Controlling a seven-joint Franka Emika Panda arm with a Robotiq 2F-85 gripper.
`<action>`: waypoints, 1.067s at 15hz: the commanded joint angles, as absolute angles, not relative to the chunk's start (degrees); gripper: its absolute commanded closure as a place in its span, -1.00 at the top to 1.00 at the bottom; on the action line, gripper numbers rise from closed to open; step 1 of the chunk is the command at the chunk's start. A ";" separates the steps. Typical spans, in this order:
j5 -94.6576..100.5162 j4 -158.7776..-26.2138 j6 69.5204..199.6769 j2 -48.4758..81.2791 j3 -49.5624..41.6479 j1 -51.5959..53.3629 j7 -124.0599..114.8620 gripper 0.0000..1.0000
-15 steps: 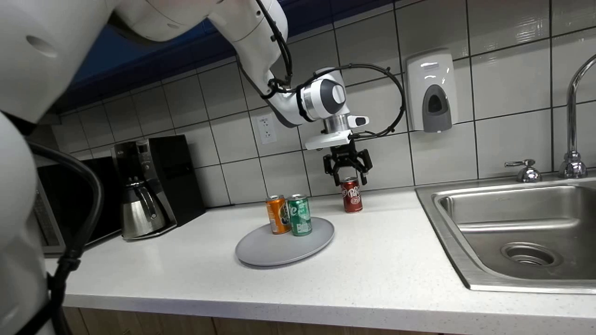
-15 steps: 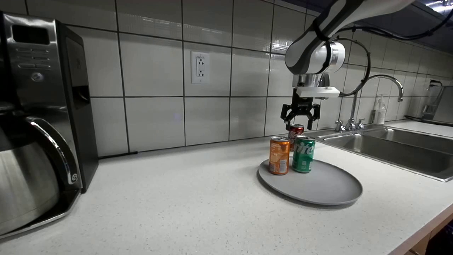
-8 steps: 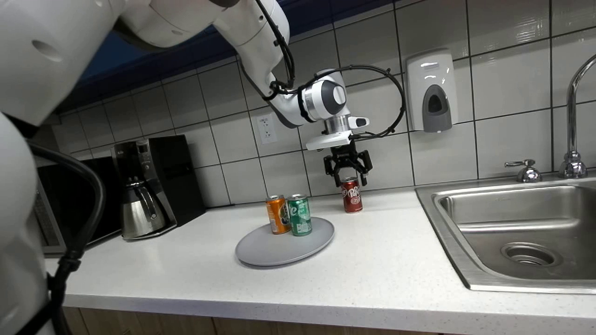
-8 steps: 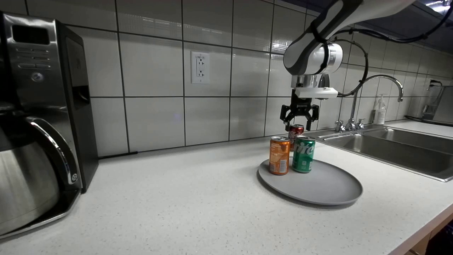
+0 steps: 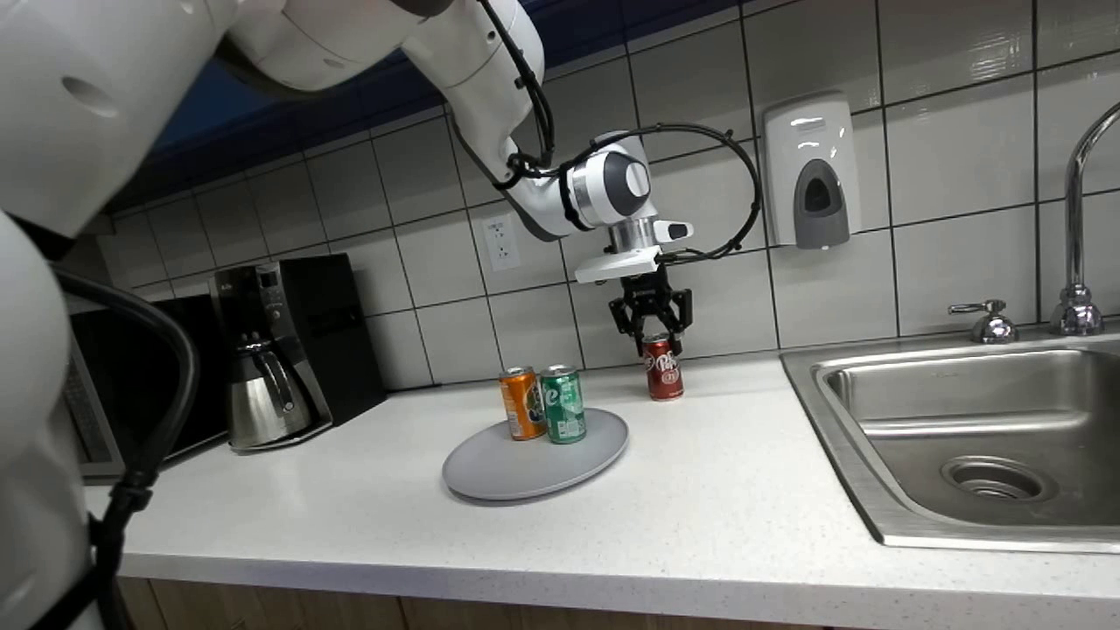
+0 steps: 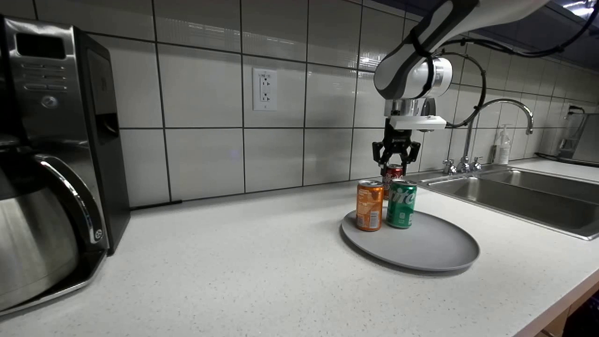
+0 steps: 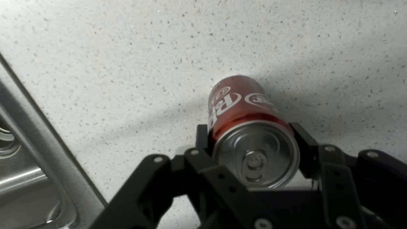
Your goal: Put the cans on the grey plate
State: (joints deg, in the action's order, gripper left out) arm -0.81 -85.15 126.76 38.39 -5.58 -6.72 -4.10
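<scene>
The dark red can [image 5: 665,381] stands upright on the counter by the back wall, off the grey plate [image 5: 507,471]. From above, my gripper [image 5: 658,347] is shut on its upper part. In the wrist view the silver-topped dark red can [image 7: 240,98] sits between both fingers, with a dark pad [image 7: 202,136] against its side. On the plate, upright and close together, are the orange can [image 5: 523,407] and the green can [image 5: 564,407]. In an exterior view the orange can [image 6: 369,208] and green can [image 6: 401,208] partly hide the dark red can [image 6: 395,172].
A steel sink [image 5: 840,455] with a tap [image 5: 1074,262] lies to one side of the dark red can. A coffee maker with a steel pot [image 5: 267,394] stands at the counter's other end. The tiled wall [image 6: 276,159] rises close behind the can.
The gripper's fingers have come together onto the dark red can, which has shifted very slightly. The arm has moved hardly at all. Plate, orange can and green can stay where they were.
</scene>
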 commanded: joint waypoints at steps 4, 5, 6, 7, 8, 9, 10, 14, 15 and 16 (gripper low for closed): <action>-1.33 -88.94 127.15 34.06 -4.75 -6.86 -2.91 -0.23; -1.36 -90.03 127.59 33.18 -4.67 -6.78 -2.96 -0.23; -1.29 -91.67 128.22 31.91 -4.64 -6.60 -3.07 -0.23; -1.28 -93.36 128.71 30.61 -4.58 -6.44 -3.04 -0.23; -1.17 -95.54 129.49 29.09 -4.63 -6.15 -3.24 -0.23; -1.20 -97.46 130.18 27.73 -4.63 -5.97 -3.34 -0.23; -1.27 -99.86 130.95 26.09 -4.62 -5.75 -3.52 -0.23; -1.46 -109.46 134.91 19.64 -4.62 -4.94 -4.14 -0.23; -1.55 -111.79 136.12 18.11 -4.67 -4.83 -4.29 -0.23; -1.98 -114.16 137.10 16.44 -4.59 -4.86 -4.26 -0.23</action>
State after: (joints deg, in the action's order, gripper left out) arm -0.81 -104.91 133.53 23.93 -4.99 -4.87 -4.14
